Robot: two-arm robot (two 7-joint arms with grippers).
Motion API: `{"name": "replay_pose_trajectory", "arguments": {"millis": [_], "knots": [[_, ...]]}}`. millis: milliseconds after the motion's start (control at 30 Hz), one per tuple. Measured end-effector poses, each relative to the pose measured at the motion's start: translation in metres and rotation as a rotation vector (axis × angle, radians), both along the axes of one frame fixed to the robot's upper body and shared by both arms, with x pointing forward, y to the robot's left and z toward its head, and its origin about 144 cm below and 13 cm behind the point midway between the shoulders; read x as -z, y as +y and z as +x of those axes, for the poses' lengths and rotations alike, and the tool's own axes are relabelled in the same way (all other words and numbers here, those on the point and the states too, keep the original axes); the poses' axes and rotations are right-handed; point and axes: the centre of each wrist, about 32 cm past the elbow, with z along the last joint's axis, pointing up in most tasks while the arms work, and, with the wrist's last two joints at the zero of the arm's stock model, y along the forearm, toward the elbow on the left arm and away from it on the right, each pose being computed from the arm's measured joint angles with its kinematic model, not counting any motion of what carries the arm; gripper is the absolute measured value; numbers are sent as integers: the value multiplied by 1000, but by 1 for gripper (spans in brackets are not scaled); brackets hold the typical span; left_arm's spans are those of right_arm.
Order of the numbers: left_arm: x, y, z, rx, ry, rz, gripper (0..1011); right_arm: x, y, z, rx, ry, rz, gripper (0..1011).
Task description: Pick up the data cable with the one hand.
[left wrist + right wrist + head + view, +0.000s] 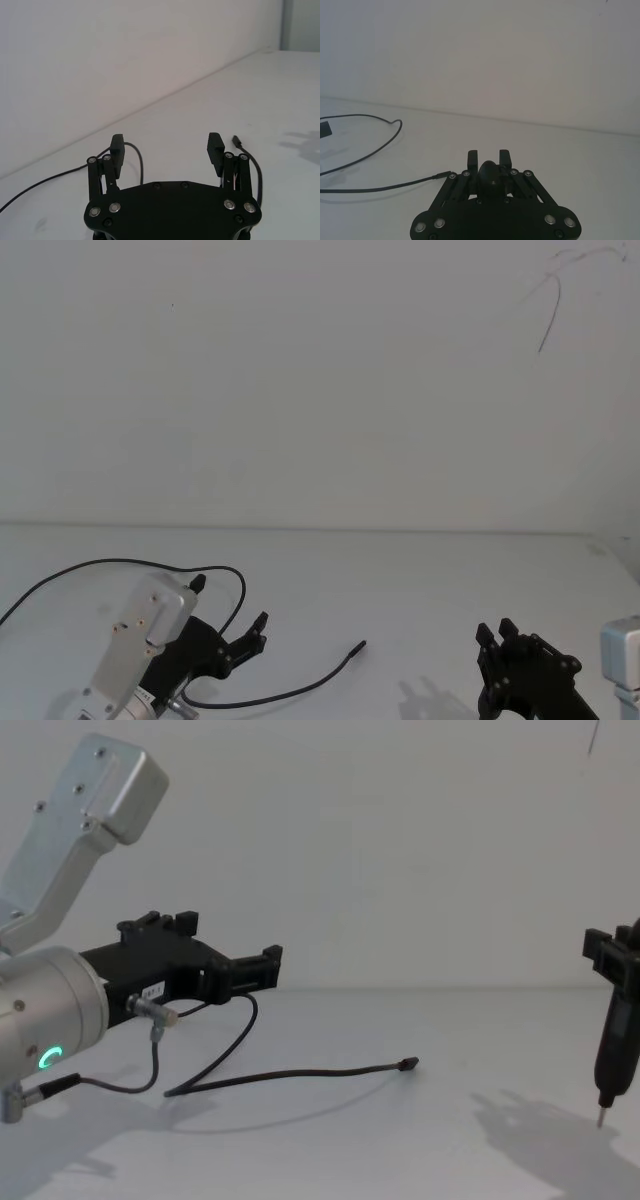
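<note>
Although the left gripper (pixel 228 604) hangs wide open over the near-left loop of the data cable (pixel 300 1073), nothing is gripped yet. The cable lies flat on the desk (pixel 420 570), its plug pointing right toward the middle. Lowering, closing and lifting look still to do. The right gripper (pixel 496 630) is parked near right, closed round a pen-like tool (pixel 612 1050).

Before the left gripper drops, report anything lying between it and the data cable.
Nothing visible blocks it. The left gripper, open, hangs over the white table with the data cable curving beneath and ahead of it. The right gripper, shut on a pen-like tool, stands well off to the right.
</note>
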Motion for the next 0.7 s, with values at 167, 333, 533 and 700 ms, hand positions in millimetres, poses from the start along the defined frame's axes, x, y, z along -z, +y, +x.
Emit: {"name": "replay_pose_trajectory", "arguments": {"millis": [167, 333, 533, 700], "knots": [[0, 5, 3, 51, 5, 13, 1001, 0, 0, 0, 0, 0, 0, 251], [-1, 13, 6, 118, 15, 30, 1001, 0, 0, 0, 0, 0, 0, 251], [-2, 21, 9, 204, 30, 47, 1001, 0, 0, 0, 0, 0, 0, 251], [-3, 27, 11, 273, 43, 56, 1001, 0, 0, 0, 0, 0, 0, 251]]}}
